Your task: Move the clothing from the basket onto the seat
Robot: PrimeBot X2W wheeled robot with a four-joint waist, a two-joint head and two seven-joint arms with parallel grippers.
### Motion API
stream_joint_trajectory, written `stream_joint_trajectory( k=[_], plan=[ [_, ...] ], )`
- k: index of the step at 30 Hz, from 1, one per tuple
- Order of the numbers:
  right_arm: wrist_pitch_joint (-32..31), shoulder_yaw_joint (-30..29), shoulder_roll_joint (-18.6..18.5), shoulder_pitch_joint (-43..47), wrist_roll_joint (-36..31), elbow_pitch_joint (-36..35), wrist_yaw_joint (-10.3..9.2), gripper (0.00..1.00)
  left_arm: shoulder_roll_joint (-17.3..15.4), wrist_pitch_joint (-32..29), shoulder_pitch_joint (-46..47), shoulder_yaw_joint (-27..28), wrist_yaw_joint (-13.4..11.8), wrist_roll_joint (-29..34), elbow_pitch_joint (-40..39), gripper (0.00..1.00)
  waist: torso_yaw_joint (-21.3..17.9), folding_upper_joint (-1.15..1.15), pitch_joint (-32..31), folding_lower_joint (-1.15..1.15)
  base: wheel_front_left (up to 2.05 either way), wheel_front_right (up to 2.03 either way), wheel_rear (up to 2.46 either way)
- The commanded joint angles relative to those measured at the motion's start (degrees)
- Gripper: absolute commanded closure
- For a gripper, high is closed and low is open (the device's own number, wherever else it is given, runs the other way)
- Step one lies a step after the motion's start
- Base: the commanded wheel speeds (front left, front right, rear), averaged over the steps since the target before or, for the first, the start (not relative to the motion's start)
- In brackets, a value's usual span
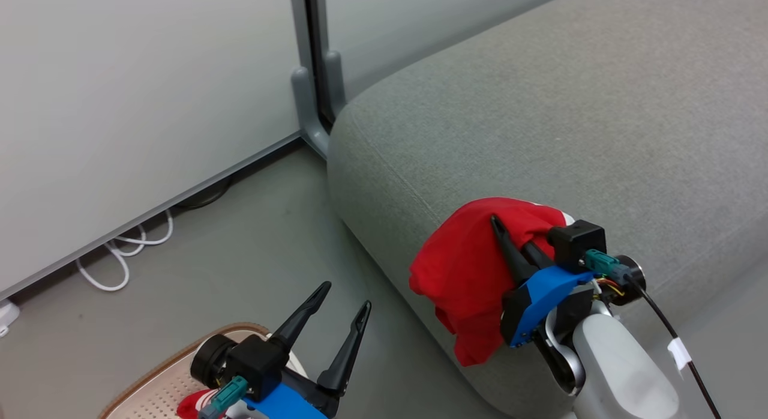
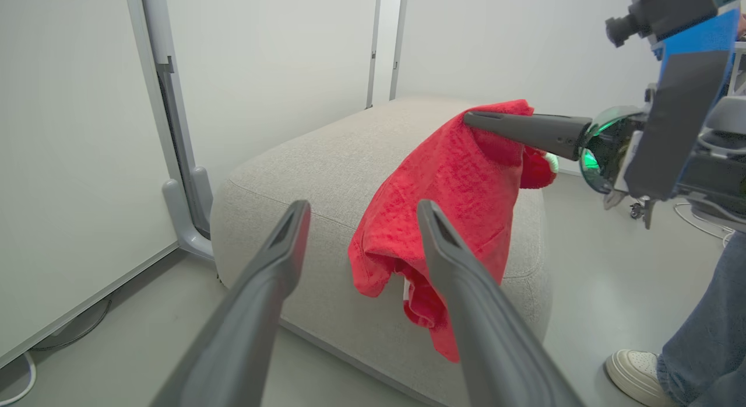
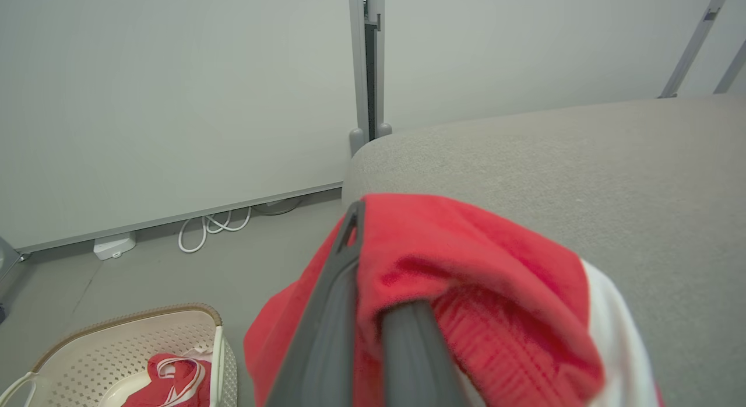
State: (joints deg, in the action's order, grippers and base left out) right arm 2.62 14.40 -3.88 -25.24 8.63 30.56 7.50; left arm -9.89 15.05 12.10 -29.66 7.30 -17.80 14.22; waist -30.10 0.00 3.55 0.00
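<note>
Carrying: right gripper (image 1: 501, 227) pinches red garment (image 1: 462, 269), seat (image 1: 570, 107) edge directly beneath its fingers.
Next: reach farther forward, then release.
Idle: left gripper (image 1: 347, 294) spread, empty.

Two red garments (image 3: 466, 261) (image 3: 175, 383), one basket (image 3: 128, 315), one seat (image 3: 583, 162).

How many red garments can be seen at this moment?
2. One garment hangs from the right gripper, jaws shut, at the seat's edge; the other garment lies in the basket on the floor. More could be hidden beneath it.
</note>
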Motion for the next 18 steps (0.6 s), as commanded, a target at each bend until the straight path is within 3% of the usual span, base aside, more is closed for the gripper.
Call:
stream_joint_trajectory(
  k=[1, 10, 18],
  plan=[
    [0.5, -0.3, -0.1, 0.8, -0.3, -0.4, -0.02, 1.0, -0.3, 0.2, 0.8, 0.0, 0.2, 0.3, 0.2, 0.0, -1.0, 0.0, 0.8, 0.0, 0.0, 0.0, 0.0],
    [-0.4, -2.4, -0.5, -1.5, 0.2, -0.6, -0.02, 1.0, -1.3, 0.2, 2.7, -1.2, 0.2, -0.4, 1.0, 0.0, -1.3, 0.0, 3.6, 0.0, 0.0, 0.0, 0.0],
    [-1.7, -8.7, -5.8, -13.9, 3.8, 2.3, -0.03, 1.0, -3.1, -0.9, 8.8, -4.1, 0.2, 0.3, -0.1, 0.0, 3.1, 0.0, 13.1, 0.0, 0.0, 0.0, 0.0]
  ],
)
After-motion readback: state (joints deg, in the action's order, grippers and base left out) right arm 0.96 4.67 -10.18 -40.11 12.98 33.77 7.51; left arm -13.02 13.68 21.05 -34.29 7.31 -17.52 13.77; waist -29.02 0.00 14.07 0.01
